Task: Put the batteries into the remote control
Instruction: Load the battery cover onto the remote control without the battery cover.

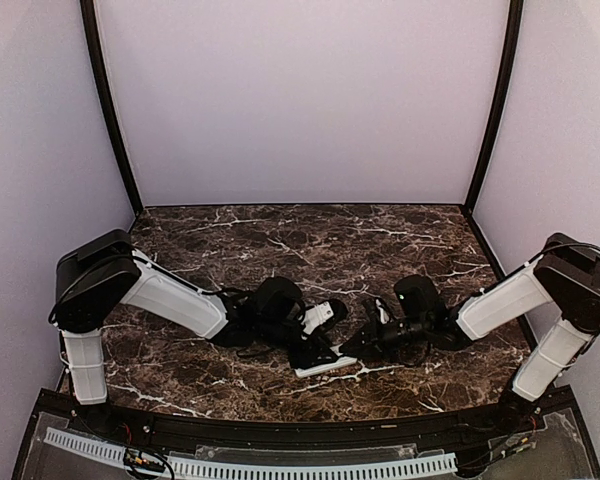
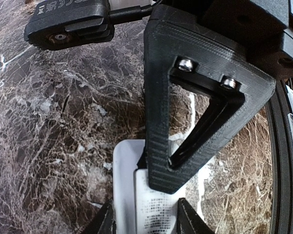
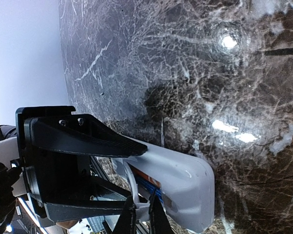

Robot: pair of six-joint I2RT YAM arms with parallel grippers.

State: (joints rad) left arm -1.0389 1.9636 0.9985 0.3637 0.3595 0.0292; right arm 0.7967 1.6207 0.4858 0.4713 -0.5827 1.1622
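The remote control (image 1: 327, 364) lies flat, long axis running roughly left-right.

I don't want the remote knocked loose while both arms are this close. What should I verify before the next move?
1. Remote down on the table: ok.
2. Left hand straddles the remote, one finger on each side: ok. Firm grip: cannot tell.
3. Orange battery and blue battery in view at the remote: ok. Fully seated: cannot tell.
4. Right hand at the batteries, fingers nearly together. Holding one: cannot tell.
5. Room between the two hands: not ok, they crowd close over the remote.
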